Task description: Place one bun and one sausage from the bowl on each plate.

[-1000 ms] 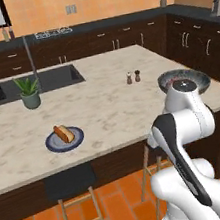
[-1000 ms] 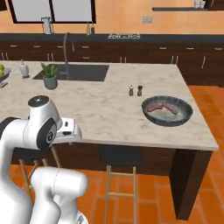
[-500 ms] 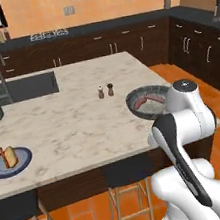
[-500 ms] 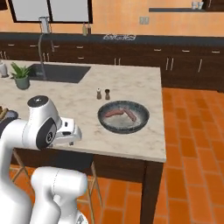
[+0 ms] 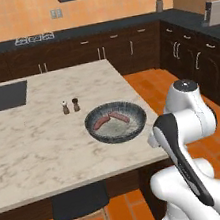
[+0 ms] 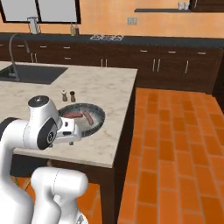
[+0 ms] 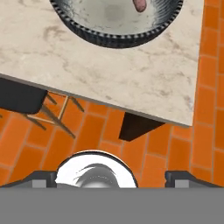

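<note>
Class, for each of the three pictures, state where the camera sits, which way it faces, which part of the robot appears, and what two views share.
Left base view: behind the arm to its left, facing forward and down at the bowl; arm at lower right.
Right base view: behind to its right, same counter; arm at lower left.
Hand view: on the hand, facing the counter edge, stool and floor; open pincer at the bottom.
Shared: both base views show the bowl with two sausages and the shakers.

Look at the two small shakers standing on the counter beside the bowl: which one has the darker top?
The shaker nearer the bowl has the darker, brown-black top; its neighbour, on the side away from the bowl, is paler and greyish. Both stand upright, close together.
</note>
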Robot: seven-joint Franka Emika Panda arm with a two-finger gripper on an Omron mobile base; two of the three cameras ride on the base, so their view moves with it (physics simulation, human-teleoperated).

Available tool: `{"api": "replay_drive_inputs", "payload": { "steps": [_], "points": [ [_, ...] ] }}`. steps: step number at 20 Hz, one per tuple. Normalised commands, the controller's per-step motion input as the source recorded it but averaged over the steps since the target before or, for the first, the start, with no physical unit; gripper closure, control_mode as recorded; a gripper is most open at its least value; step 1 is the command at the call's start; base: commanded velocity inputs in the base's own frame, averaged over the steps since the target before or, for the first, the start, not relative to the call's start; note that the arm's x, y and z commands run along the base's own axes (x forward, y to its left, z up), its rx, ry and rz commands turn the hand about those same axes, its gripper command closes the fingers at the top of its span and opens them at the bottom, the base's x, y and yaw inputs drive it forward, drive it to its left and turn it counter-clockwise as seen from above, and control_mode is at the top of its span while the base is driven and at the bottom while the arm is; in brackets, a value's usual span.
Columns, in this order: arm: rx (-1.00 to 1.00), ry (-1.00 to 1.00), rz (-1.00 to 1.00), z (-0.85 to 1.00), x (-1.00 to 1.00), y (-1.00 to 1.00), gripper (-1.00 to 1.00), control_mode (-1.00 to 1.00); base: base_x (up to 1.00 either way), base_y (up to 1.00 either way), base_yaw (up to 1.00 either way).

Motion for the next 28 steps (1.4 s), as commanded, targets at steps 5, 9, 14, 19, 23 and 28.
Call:
{"api": "replay_drive_inputs", "payload": {
  "steps": [5, 9, 14, 19, 23, 28],
  "points": [
    [0.00, 0.00, 0.00, 0.00, 0.00, 0.00, -1.00, 1.00, 0.65, -0.20, 0.00],
    [0.00, 0.00, 0.00, 0.00, 0.00, 0.00, -1.00, 1.00, 0.79, -0.12, 0.10],
    [0.00, 0.00, 0.00, 0.00, 0.00, 0.00, -1.00, 1.00, 0.27, 0.00, 0.03],
    [-0.04, 0.00, 0.07, 0.24, 0.51, 0.10, -1.00, -1.00, 0.05, 0.00, 0.00],
    [-0.06, 0.00, 0.14, 0.30, 1.00, 0.12, -1.00, -1.00, 0.00, 0.00, 0.00],
    [-0.01, 0.00, 0.04, 0.00, 1.00, 0.29, -1.00, -1.00, 0.00, 0.00, 0.00]
  ]
}}
